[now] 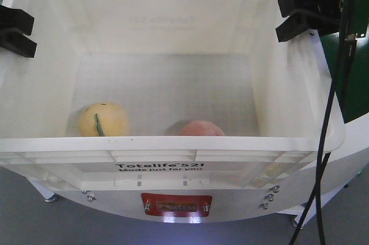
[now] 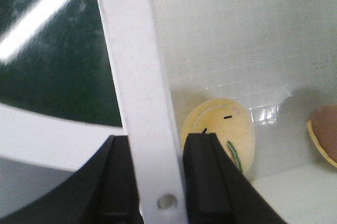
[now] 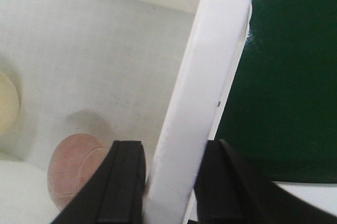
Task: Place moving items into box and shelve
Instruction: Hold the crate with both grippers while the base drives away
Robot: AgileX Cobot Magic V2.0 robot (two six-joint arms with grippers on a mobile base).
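The box (image 1: 173,144), a large white crate with black print on its front, fills the front view. Both moving items lie on its floor near the front wall: the pale yellow toy with a green stripe (image 1: 104,119) to the left and the pink toy (image 1: 200,128) to the right. My left gripper (image 1: 23,30) is shut on the box's left rim (image 2: 137,76), with the yellow toy (image 2: 226,129) just beyond its inner finger. At the opposite side my right gripper (image 1: 282,18) is shut on the right rim (image 3: 210,76), above the pink toy (image 3: 73,171).
Under the box's front is the table's white rounded edge with a red plate (image 1: 176,204). A black cable (image 1: 328,141) hangs down the right side. Dark green surface (image 1: 351,83) shows to the right of the box and outside both rims.
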